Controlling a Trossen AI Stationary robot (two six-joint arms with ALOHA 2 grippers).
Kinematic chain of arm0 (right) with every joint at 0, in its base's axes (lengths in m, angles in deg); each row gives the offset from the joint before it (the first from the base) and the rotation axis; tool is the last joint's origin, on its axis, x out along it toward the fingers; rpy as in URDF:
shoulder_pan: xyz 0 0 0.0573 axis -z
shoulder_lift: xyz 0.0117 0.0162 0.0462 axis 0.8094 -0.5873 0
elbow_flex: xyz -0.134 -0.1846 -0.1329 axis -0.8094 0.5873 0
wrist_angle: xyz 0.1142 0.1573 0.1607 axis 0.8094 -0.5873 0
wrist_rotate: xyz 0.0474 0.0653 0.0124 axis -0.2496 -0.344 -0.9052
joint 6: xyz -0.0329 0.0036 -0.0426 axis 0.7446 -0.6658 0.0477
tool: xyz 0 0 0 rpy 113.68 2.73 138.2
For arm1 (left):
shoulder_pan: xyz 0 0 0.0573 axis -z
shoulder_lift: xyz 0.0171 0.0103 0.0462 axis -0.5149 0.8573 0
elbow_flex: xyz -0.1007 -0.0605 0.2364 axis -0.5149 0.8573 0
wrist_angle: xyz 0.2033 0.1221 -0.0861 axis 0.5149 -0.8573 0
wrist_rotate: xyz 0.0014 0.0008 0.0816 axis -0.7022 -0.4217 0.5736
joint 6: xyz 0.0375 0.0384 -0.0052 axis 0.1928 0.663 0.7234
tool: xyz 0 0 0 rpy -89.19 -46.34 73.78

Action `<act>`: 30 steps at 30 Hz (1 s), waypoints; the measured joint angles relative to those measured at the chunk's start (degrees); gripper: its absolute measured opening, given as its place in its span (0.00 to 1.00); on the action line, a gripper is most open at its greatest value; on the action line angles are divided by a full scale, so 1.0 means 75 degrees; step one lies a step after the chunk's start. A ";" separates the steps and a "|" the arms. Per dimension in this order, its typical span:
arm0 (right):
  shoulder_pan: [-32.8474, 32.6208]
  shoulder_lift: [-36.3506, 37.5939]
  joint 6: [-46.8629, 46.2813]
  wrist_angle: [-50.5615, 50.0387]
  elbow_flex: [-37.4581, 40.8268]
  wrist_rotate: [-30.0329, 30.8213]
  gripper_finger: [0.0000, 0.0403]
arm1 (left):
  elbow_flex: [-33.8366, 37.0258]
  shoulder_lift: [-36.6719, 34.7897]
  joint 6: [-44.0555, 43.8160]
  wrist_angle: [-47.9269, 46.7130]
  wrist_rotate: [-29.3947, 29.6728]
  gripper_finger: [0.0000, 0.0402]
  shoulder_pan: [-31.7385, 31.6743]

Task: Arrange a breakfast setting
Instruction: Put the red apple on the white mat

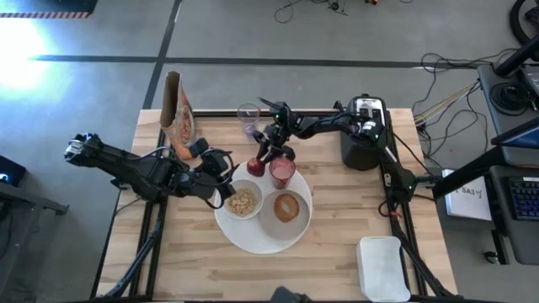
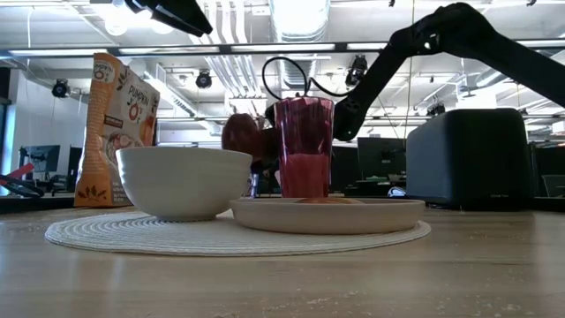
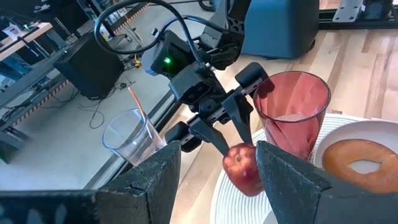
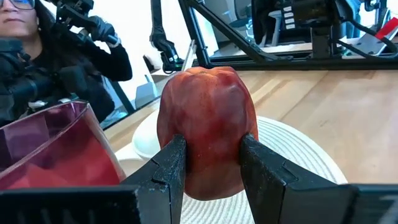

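Your right hand (image 1: 259, 160) is gripping the dark-red fruit (image 1: 255, 167) between its fingers (image 4: 171, 165), just beside the pink tumbler (image 1: 281, 172) at the white plate's (image 1: 261, 236) rim. Your left hand (image 1: 226, 181) is hovering beside the cereal bowl (image 1: 243, 202), fingers apart, holding nothing.

Even indoor light, bright. Strong glare patch on grey concrete floor (image 1: 21, 42), upper left from above. Low cam: ceiling strip lights (image 2: 238, 46) blown out, objs backlit, pale wood tabletop (image 2: 282, 274) foreground soft.
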 joint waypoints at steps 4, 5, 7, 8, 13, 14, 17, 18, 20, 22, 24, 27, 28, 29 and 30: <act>-0.0086 0.0000 0.0013 -0.0012 0.0004 0.0012 0.29 | 0.0000 0.0000 0.0000 -0.0026 -0.0015 0.48 0.0000; -0.0102 0.0000 0.0101 -0.0084 0.0021 0.0028 0.29 | 0.0000 0.0000 0.0000 -0.0026 -0.0015 0.48 0.0000; -0.0135 0.0000 0.0375 -0.0319 0.0062 0.0228 0.29 | 0.0000 0.0000 0.0000 -0.0035 -0.0016 0.48 0.0000; -0.0145 0.0000 0.0474 -0.0398 0.0083 0.0373 0.29 | 0.0000 0.0000 0.0000 -0.0050 -0.0017 0.48 0.0000; -0.0167 0.0000 0.0620 -0.0386 0.0181 0.0461 0.29 | 0.0000 0.0000 0.0002 -0.0099 -0.0017 0.48 0.0000; -0.0169 0.0000 0.0641 -0.0386 0.0181 0.0494 0.29 | 0.0000 0.0000 0.0000 -0.0097 -0.0017 0.48 -0.0002; -0.0169 0.0000 0.0659 -0.0377 0.0181 0.0832 0.29 | 0.0000 0.0000 0.0000 -0.0102 -0.0017 0.48 0.0000; -0.0169 0.0000 0.0654 -0.0379 0.0188 0.0886 0.29 | 0.0003 0.0000 0.0000 -0.0102 -0.0017 0.48 0.0000; -0.0169 0.0000 0.0595 -0.0383 0.0219 0.1078 0.29 | 0.0002 0.0000 0.0000 -0.0102 -0.0017 0.48 0.0000; -0.0169 0.0000 0.0523 -0.0377 0.0258 0.1430 0.29 | 0.0000 0.0000 0.0000 -0.0105 -0.0017 0.48 0.0000; -0.0169 0.0000 0.0495 -0.0377 0.0318 0.1692 0.29 | 0.0000 0.0000 0.0000 -0.0106 -0.0017 0.48 0.0000; -0.0169 0.0000 0.0475 -0.0380 0.0414 0.1778 0.29 | 0.0000 0.0000 0.0000 -0.0116 -0.0017 0.48 0.0000; -0.0169 0.0000 0.0446 -0.0380 0.0431 0.1792 0.29 | 0.0000 0.0000 0.0000 -0.0117 -0.0017 0.48 0.0000; -0.0169 0.0000 0.0396 -0.0380 0.0438 0.1800 0.29 | 0.0000 0.0000 0.0000 -0.0119 -0.0017 0.48 0.0000; -0.0169 0.0000 0.0353 -0.0380 0.0445 0.1814 0.29 | 0.0000 0.0000 0.0000 -0.0122 -0.0017 0.48 -0.0002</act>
